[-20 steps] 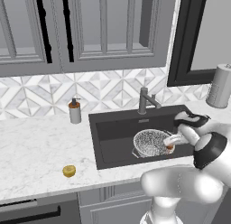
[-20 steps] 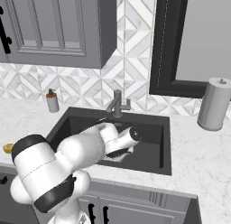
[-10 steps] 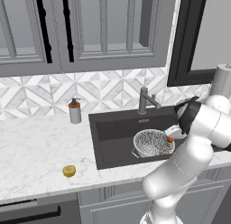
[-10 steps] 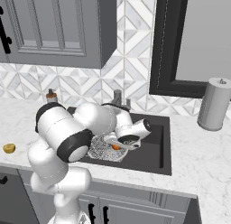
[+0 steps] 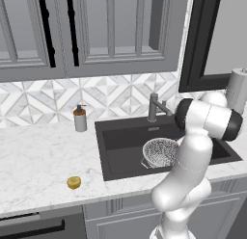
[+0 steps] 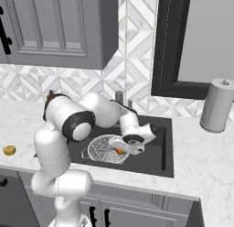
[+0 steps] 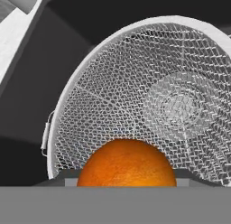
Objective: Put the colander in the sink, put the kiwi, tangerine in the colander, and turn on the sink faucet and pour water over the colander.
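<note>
Holding the tangerine (image 7: 127,162) over the colander (image 6: 104,148), we're abt halfway: gripper (image 6: 121,150) clamped on the fruit, not let go yet. Colander already sits in the sink (image 6: 157,159), w/ the tangerine at its 3 o'clock rim in the right base view. Still left: the kiwi (image 5: 74,182), lying on the marble counter (image 5: 38,161) at 9 o'clock of the sink, then the faucet (image 5: 154,107), untouched at 12. Room: grey cabinets (image 5: 87,31) up top, patterned tile, soap bottle (image 5: 79,118), paper towel roll (image 6: 218,105), dark window frame.
</note>
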Motion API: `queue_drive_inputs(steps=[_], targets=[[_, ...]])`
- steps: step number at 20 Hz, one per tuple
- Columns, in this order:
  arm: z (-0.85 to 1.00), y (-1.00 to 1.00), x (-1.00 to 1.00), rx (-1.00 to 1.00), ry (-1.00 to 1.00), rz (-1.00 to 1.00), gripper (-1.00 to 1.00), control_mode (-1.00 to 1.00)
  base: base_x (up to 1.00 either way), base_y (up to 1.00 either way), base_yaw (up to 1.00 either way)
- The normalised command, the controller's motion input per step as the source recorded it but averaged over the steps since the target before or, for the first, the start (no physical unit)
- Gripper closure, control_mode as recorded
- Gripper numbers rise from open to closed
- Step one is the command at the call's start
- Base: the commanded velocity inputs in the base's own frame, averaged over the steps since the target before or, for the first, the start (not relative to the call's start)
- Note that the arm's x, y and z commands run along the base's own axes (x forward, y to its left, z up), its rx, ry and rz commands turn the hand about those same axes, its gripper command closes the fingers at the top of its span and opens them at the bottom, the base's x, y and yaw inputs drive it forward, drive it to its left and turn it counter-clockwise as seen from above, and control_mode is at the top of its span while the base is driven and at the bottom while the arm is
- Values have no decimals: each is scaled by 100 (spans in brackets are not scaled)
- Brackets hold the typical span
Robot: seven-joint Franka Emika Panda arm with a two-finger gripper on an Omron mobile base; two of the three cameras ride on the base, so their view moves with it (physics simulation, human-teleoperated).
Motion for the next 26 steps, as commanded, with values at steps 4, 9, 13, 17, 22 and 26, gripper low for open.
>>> queue_drive_inputs(steps=[4,9,13,17,22,26], targets=[[-20,19,1,0,0,0,100,-100,0,0,0],[-21,22,16,0,0,0,100,-100,0,0,0],[-18,17,21,0,0,0,100,-100,0,0,0],[-12,18,5,0,0,0,-100,-100,0,0,0],[0,18,-18,0,0,0,-100,-100,0,0,0],[9,3,-20,0,0,0,-100,-100,0,0,0]])
